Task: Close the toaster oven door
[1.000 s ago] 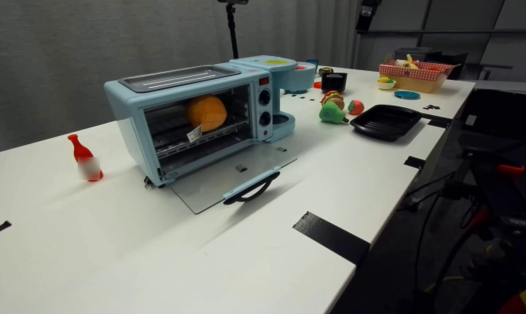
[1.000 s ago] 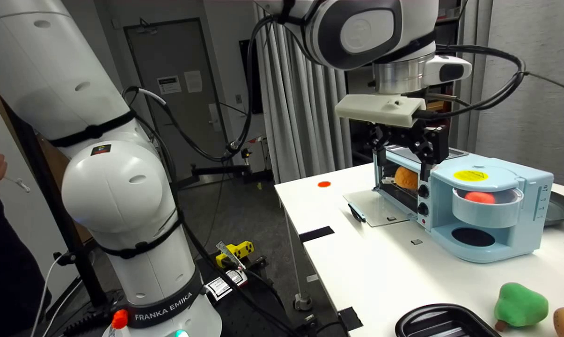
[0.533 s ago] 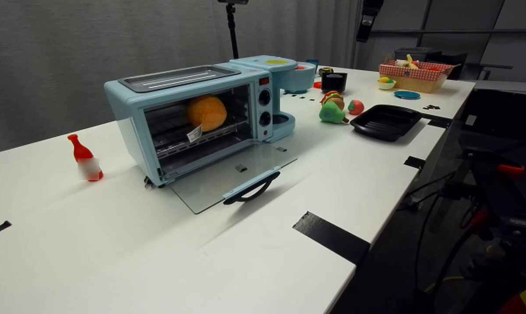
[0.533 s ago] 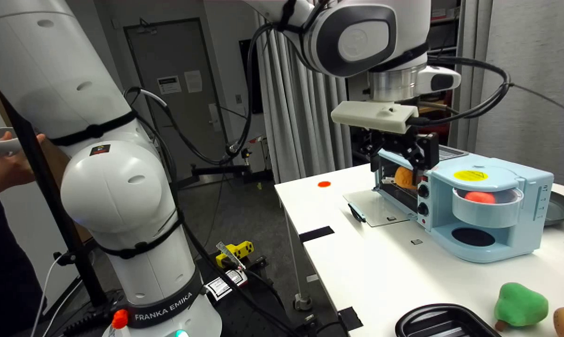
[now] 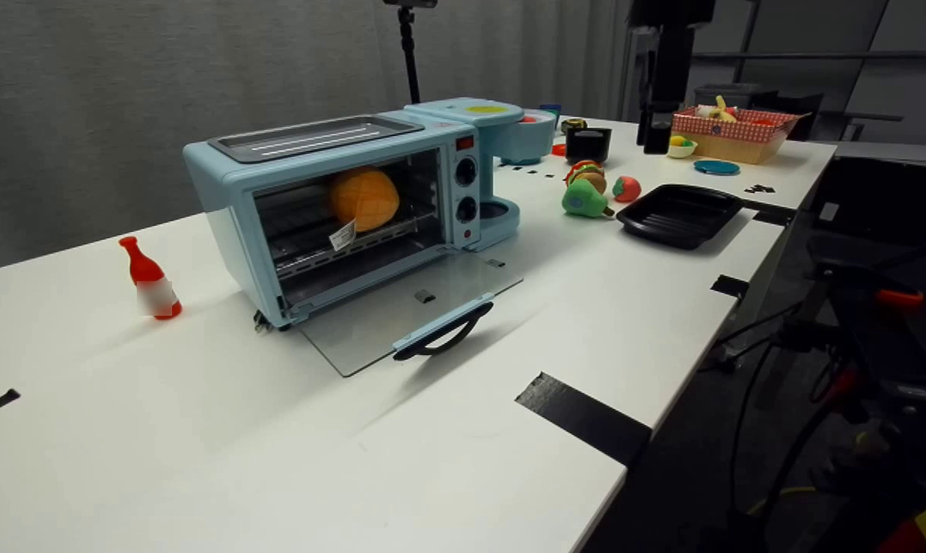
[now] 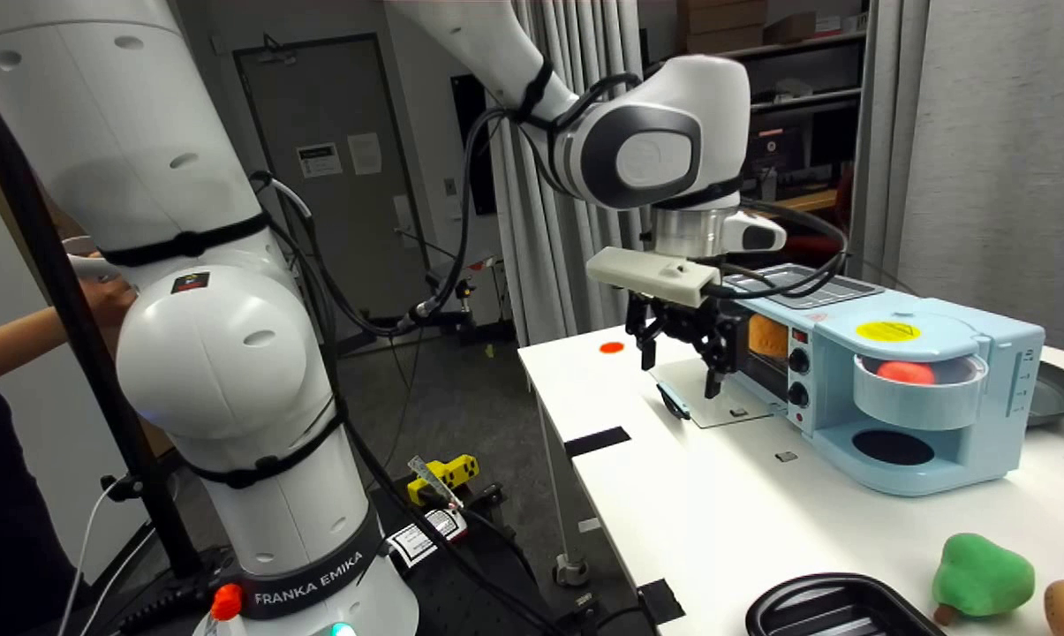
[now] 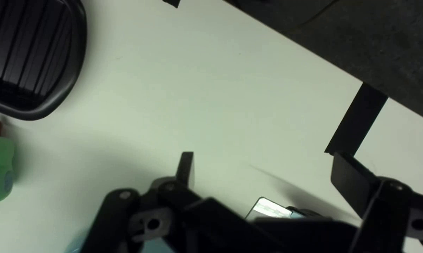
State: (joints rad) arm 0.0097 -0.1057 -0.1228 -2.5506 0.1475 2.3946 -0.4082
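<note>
The light blue toaster oven [image 5: 432, 137] stands on the white table, also in an exterior view [image 6: 825, 353]. Its glass door [image 5: 378, 338] hangs fully down in front, open, and shows too in an exterior view [image 6: 715, 408]. The black door handle [image 5: 451, 332] is at its outer edge. An orange plush item [image 5: 364, 198] sits on the rack inside. My gripper [image 6: 680, 376] is open and empty, above the table near the lowered door. In the wrist view, its fingers [image 7: 262, 157] are wide apart; a door corner [image 7: 262, 212] shows below, the rest hidden by the gripper.
A black tray [image 5: 682, 215], a green pear [image 5: 585, 198], a toy burger and a strawberry [image 5: 626, 188] lie beyond the oven's knob end. A red bottle [image 5: 149, 276] stands at the opposite end. A wicker basket [image 5: 747, 146] is farther back. The table edge [image 7: 302, 45] borders dark floor.
The arm and gripper have moved down and away from the oven's top, toward the table in front of the oven. The gripper stays open. The oven and its door have not moved.
</note>
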